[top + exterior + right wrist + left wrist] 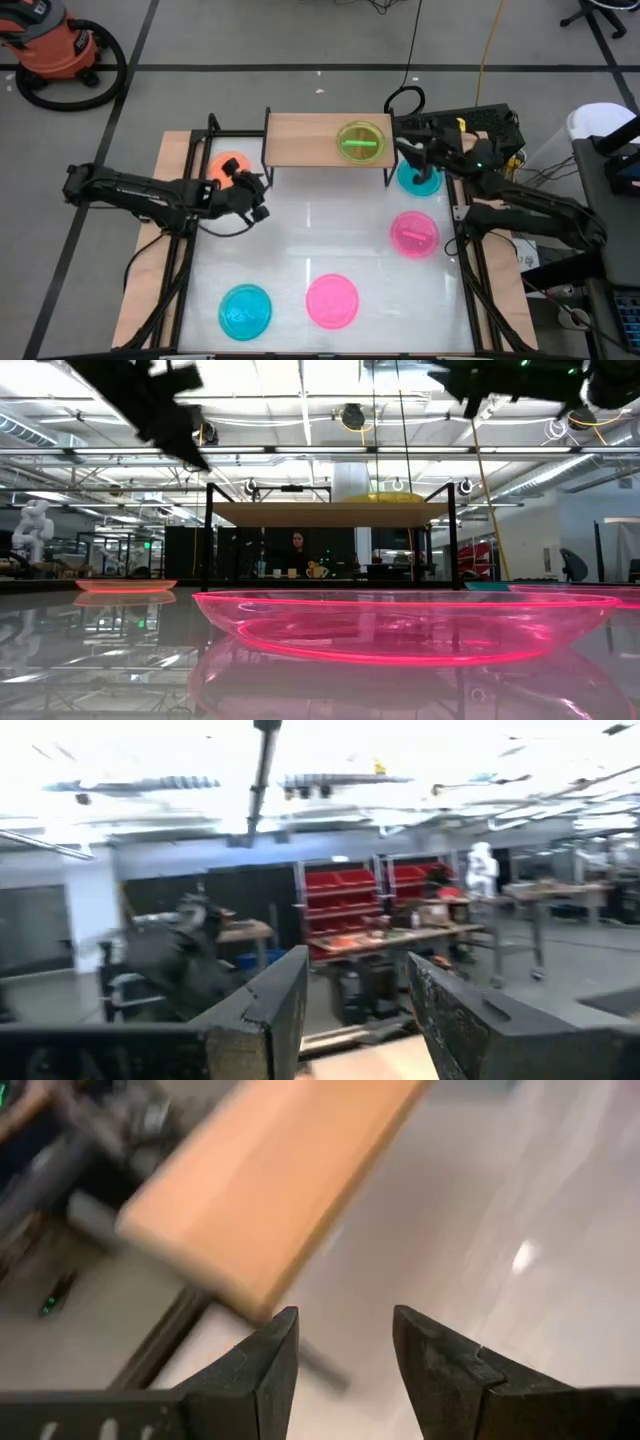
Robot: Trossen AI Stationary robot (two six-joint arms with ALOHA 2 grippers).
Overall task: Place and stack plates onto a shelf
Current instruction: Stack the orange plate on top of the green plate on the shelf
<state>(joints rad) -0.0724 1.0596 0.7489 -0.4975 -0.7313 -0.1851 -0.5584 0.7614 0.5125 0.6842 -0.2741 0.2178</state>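
**One green plate on the shelf, both grippers empty**

The shelf [325,140] stands at the table's [300,240] far edge with a green plate [362,141] on its right half. The left gripper [262,196] hovers just off the shelf's near-left corner, beside the orange plate [228,166] — its fingers [270,1360] stand apart with nothing between them, the shelf board [265,1175] close ahead. The right gripper [410,155] sits by the shelf's right end, next to a blue plate [420,177], fingers [275,1005] also parted and empty.

On the open table lie a pink plate [414,233] at right, another pink one [332,301] near the front, and a second blue plate [245,310] front-left — all well apart.
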